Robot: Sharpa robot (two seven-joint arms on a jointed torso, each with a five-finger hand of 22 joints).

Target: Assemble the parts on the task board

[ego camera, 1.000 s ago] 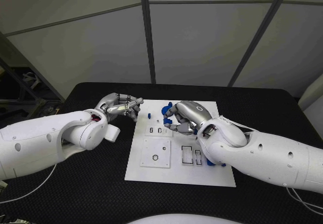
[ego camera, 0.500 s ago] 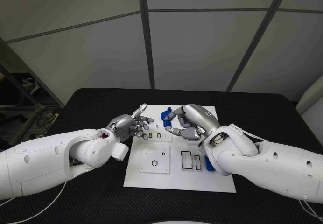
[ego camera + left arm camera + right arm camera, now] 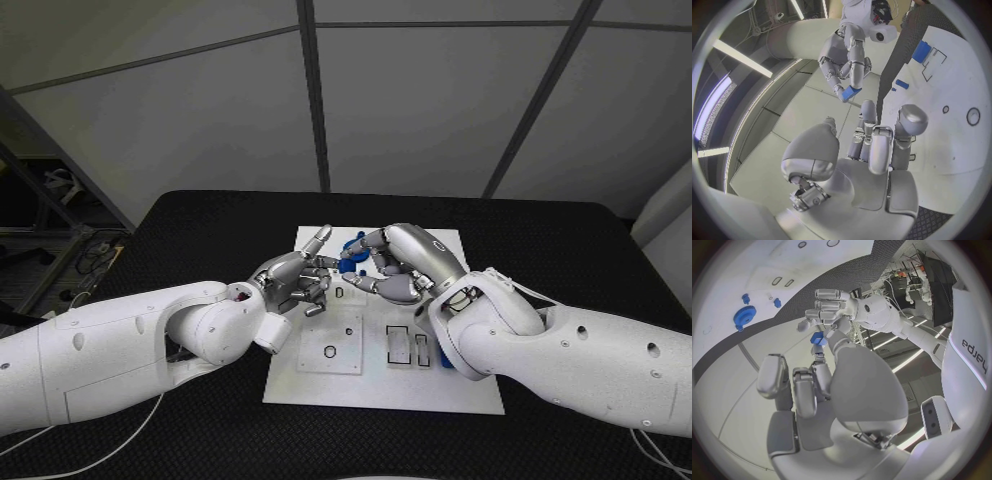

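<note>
Blue part (image 3: pixel 819 338) — orientation unclear — pinched by right hand (image 3: pixel 392 262); left hand (image 3: pixel 293 281) fingers spread.

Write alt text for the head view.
Two white robot arms meet above a white task board on a black table. The right robot hand pinches a small blue part at its fingertips, and the left robot hand reaches toward it with fingers spread. Another blue part lies at the board's far end.

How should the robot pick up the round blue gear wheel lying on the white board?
Best from straight above, pinching opposite sides of the toothed rim of the round blue gear. It seems to lie flat on the white task board, with other small blue parts close by.
</note>
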